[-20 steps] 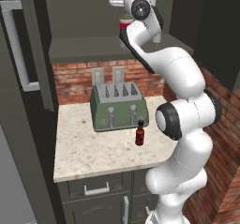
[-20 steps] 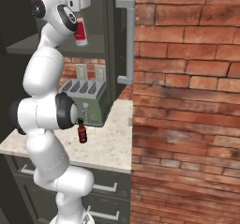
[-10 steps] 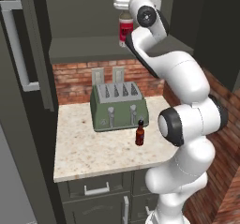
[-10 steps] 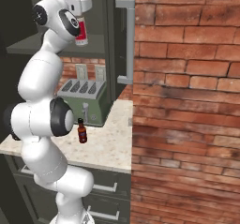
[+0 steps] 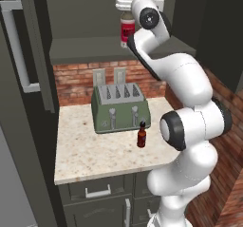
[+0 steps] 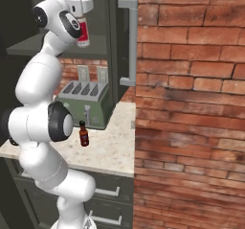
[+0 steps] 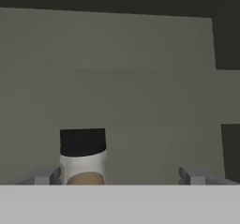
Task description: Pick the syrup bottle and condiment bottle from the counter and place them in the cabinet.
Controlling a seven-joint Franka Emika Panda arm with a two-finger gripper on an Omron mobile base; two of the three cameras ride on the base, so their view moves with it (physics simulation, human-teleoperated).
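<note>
Up at the cabinet (image 5: 76, 17), the gripper (image 7: 123, 175) has its jaws spread wide, gripping nothing. The red-labelled bottle (image 5: 126, 29) stands upright on the cabinet shelf, close by one fingertip (image 7: 44, 176). Down on the counter (image 5: 90, 157), the small dark bottle (image 5: 141, 135) stands just before the green toaster (image 5: 119, 107).

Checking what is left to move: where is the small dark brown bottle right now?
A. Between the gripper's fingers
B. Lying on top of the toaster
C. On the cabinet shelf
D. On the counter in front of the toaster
D: the small dark brown bottle stands upright on the counter, just in front of the green toaster.
</note>
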